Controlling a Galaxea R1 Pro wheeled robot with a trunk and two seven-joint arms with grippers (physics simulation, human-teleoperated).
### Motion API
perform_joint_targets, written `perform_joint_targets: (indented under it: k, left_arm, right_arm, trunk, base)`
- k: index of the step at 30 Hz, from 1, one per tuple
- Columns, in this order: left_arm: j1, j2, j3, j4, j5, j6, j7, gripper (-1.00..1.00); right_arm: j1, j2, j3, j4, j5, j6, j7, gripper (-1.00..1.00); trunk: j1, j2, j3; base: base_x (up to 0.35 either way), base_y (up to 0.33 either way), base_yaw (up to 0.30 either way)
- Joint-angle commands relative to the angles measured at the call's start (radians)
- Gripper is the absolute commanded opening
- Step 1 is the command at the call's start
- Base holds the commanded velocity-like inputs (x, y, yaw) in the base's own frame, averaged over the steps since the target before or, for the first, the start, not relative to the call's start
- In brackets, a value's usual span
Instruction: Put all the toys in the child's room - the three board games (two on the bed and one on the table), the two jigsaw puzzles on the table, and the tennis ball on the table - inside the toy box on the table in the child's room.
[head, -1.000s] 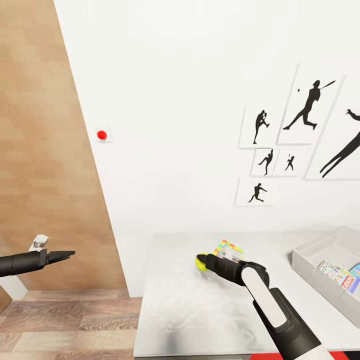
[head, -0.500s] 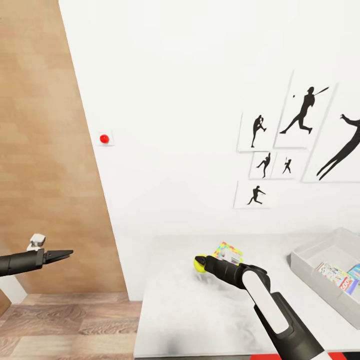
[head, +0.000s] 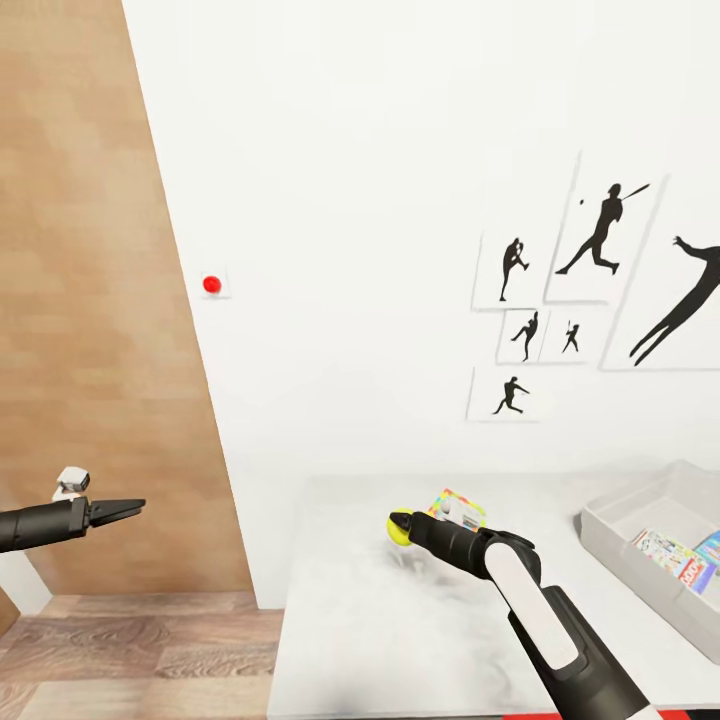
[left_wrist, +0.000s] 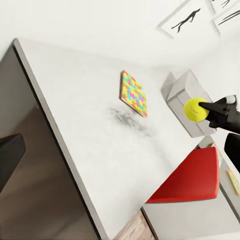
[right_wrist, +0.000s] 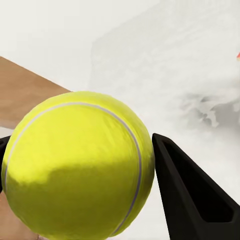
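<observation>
Ball (head: 401, 527) sits clamped in the right gripper (head: 402, 526) above the table (head: 360, 620), near a puzzle (head: 456, 505); left gripper (head: 132, 507) wide open, holding nothing.

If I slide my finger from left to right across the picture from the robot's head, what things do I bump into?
Left gripper → red dot on the wall → tennis ball → jigsaw puzzle → baseball prints → toy box.

I cannot read any text here; the board game (head: 680, 562) in the toy box (head: 622, 527) has red lettering, but too small for me.
</observation>
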Motion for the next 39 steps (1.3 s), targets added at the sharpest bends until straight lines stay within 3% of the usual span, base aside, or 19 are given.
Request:
perform_joint_targets:
  k: [1, 20, 39]
  left_arm:
    - [-0.001, 0.000, 0.000, 0.000, -0.001, 0.010, -0.004, 1.00]
    - [-0.001, 0.002, 0.000, 0.005, -0.003, 0.005, -0.002, 1.00]
    - [-0.001, 0.002, 0.000, 0.005, -0.001, 0.005, -0.005, 1.00]
  right_arm:
    - [-0.001, -0.001, 0.002, -0.001, -0.013, -0.004, -0.011, -1.00]
    - [-0.001, 0.013, 0.002, -0.020, -0.014, -0.008, -0.011, -1.00]
    - [-0.001, 0.007, 0.002, -0.020, -0.015, -0.009, -0.009, -1.00]
  trunk:
    - [0.001, -0.002, -0.001]
    - [0.001, -0.002, -0.001]
    - [0.001, -0.002, 0.013]
  base:
    - [0.000, 0.000, 0.000]
    - [-0.010, -0.020, -0.004]
    - [-0.069, -0.068, -0.246]
